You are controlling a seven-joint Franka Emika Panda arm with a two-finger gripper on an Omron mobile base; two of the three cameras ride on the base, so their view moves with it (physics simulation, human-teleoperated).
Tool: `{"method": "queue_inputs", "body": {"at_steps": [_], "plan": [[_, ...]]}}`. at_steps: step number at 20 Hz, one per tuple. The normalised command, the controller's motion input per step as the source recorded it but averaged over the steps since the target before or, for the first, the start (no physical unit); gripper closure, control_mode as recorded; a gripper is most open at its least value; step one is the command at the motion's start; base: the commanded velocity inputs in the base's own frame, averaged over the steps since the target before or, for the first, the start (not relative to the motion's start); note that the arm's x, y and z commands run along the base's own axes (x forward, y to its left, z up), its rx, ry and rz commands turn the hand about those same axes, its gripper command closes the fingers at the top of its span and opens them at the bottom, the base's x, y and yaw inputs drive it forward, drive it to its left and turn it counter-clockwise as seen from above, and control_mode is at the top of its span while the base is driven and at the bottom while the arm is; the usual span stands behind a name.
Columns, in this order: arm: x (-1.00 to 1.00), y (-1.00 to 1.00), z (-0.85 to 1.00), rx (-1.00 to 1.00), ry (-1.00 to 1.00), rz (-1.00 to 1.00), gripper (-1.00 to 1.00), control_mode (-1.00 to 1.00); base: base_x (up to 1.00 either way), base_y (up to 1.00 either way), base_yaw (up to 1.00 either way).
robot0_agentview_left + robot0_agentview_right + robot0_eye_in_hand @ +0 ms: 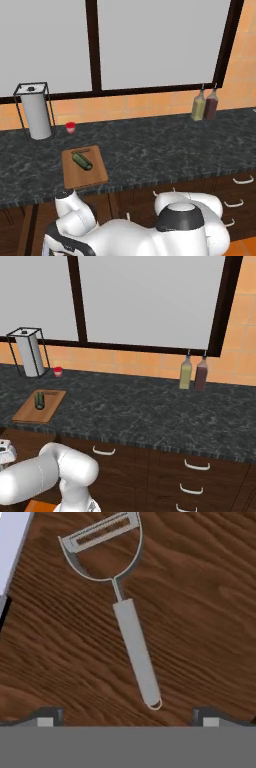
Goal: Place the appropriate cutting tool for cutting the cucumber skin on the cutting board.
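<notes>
- Nothing is moved yet: the peeler [131, 619] lies loose on a dark wooden surface, straight ahead of the gripper [127, 714].
- The gripper stands wide and empty, fingertips either side of the handle's end.
- Left: grasp it, then carry it up to the cutting board [84, 167], beside the cucumber [82, 161].

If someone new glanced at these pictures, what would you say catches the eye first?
In the hand view, a silver peeler lies on a dark wood-grain surface, between the spread tips of the tool. In the base views, a dark green cucumber rests on the brown cutting board near the counter's front edge, with a paper towel holder behind it.
</notes>
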Motion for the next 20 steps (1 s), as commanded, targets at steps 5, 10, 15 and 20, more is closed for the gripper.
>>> {"method": "queue_inputs", "body": {"at_steps": [5, 10, 15, 20], "plan": [[0.37, 0.10, -0.52, 0.00, 0.05, 0.13, -1.00, -1.00, 0.00, 0.00, 0.00], [0.16, 0.14, -0.54, 0.00, 0.03, 0.10, -1.00, -1.00, 0.00, 0.00, 0.00], [0.01, 0.02, -0.48, 0.00, 0.01, 0.06, 1.00, -1.00, 0.00, 0.00, 0.00], [-0.19, -0.06, -0.12, 0.00, 0.00, 0.00, 1.00, -1.00, 0.00, 0.00, 0.00]]}}
